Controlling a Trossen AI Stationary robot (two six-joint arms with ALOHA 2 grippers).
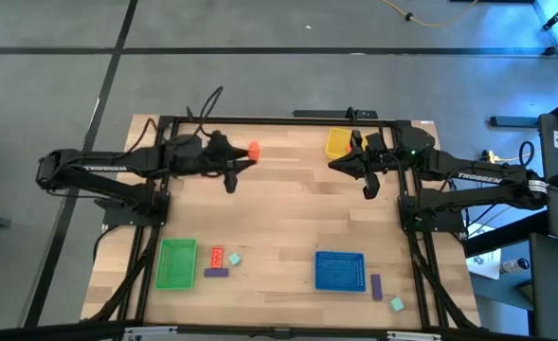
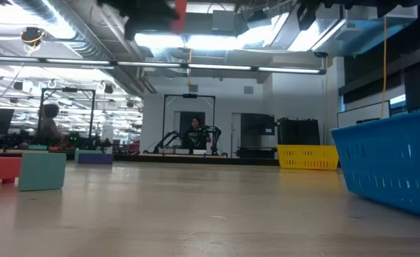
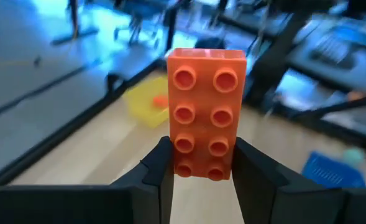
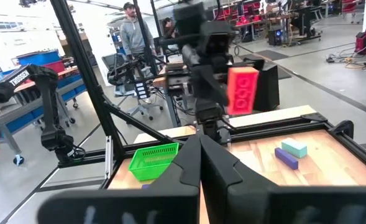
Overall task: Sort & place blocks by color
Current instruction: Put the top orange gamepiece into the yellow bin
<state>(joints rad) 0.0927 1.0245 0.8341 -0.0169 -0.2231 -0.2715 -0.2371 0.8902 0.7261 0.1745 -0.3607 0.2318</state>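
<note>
The left pincer (image 3: pixel 201 165) pinches one end of an orange block (image 3: pixel 205 112), seemingly light, rigid and smooth-sided; the right pincer (image 1: pixel 368 188) is closed, empty.

The left hand (image 1: pixel 243 154) holds a studded block (image 1: pixel 254 150) above the far middle of the tabletop (image 1: pixel 279 218); the right hand (image 1: pixel 340 163) hangs beside a far-right tray (image 1: pixel 336 142). Near the front edge, three blocks (image 1: pixel 220 262) lie between two more trays (image 1: pixel 176 262)

Bright ceiling strip lights (image 2: pixel 217 39) glare (low view); the left wrist view's background is blurred.
</note>
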